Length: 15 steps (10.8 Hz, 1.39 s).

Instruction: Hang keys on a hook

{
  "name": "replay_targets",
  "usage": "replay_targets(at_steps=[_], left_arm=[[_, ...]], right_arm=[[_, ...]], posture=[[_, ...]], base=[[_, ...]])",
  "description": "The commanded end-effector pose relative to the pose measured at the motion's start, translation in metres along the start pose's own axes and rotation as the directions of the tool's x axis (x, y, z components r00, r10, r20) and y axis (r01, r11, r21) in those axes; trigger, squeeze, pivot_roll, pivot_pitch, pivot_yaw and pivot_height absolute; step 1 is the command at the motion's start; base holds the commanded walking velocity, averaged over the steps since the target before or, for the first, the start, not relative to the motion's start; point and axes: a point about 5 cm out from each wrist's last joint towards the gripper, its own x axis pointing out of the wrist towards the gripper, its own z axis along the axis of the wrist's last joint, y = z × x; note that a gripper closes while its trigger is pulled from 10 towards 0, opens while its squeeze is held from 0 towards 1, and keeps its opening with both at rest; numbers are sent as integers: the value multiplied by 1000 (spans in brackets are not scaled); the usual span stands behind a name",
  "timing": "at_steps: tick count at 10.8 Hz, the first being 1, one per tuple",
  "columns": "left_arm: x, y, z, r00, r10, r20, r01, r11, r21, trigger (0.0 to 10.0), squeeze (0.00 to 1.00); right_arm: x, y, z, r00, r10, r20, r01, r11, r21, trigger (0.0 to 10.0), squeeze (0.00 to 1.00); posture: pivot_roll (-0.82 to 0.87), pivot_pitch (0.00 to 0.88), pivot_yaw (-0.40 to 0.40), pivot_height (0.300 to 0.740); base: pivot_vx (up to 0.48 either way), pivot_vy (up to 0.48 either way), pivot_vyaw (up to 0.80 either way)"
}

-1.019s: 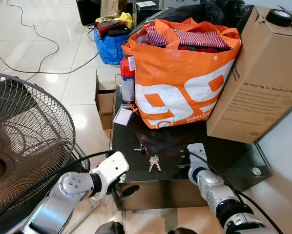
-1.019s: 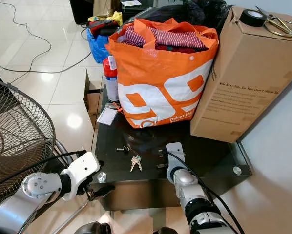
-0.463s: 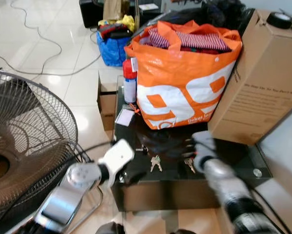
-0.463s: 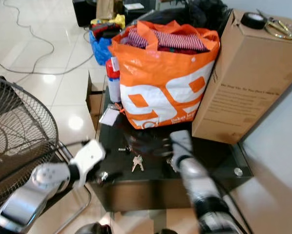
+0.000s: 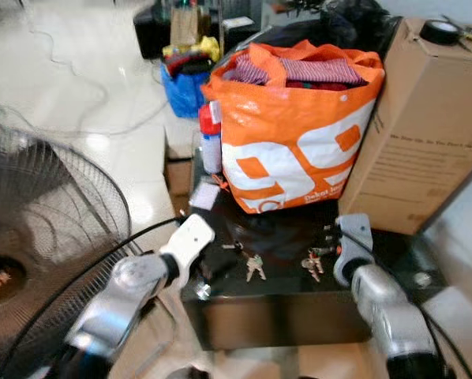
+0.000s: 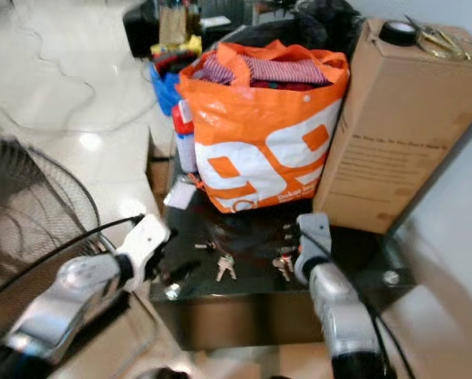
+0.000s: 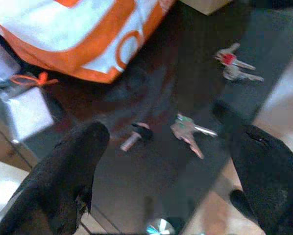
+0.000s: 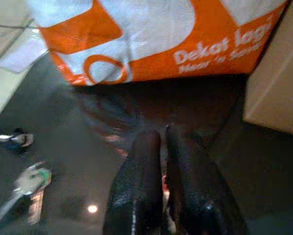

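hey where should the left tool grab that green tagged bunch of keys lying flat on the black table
Take the green-tagged keys at the bunched head end, coming straight down from above: they lie flat on the black table, so nothing offers a side hold. The left tool is open, its fingers still short of them.
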Motion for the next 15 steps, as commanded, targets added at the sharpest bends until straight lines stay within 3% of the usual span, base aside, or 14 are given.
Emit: replay_targets(at_steps=[1,3,4,6,8,12,15], left_arm=[[8,8,2,997,80,20,-80,997,-12,10000,188],[12,22,7,982,179,60,-175,982,-66,10000,71],[14,25,6,979,198,53,-196,979,-47,10000,35],[14,27,11,970,225,92,-224,974,-13,10000,63],[7,35,7,951,291,103,-290,957,-25,10000,63],[2,40,8,947,300,116,-301,954,-5,10000,59],[1,41,7,945,304,118,-305,952,-12,10000,47]], right_arm=[[-4,1,7,999,-31,36,30,999,24,10000,1000],[-15,3,21,989,-65,135,67,998,-14,10000,1000],[-22,1,22,984,-105,142,108,994,-8,10000,1000],[-29,9,24,982,-65,176,64,998,9,10000,1000],[-23,12,30,981,-37,189,41,999,-18,10000,1000],[-10,6,38,982,-51,184,60,997,-40,10000,1000],[-5,8,37,984,-19,177,30,998,-56,10000,1000]], posture=[[-215,0,141,740],[-247,0,184,740],[-246,0,183,740],[-195,0,126,740],[-142,0,76,740],[-114,0,64,740],[-96,0,47,740]], base=[[0,0,0],[0,0,0],[0,0,0],[0,0,0],[0,-433,488],[0,-449,0],[0,0,0]])
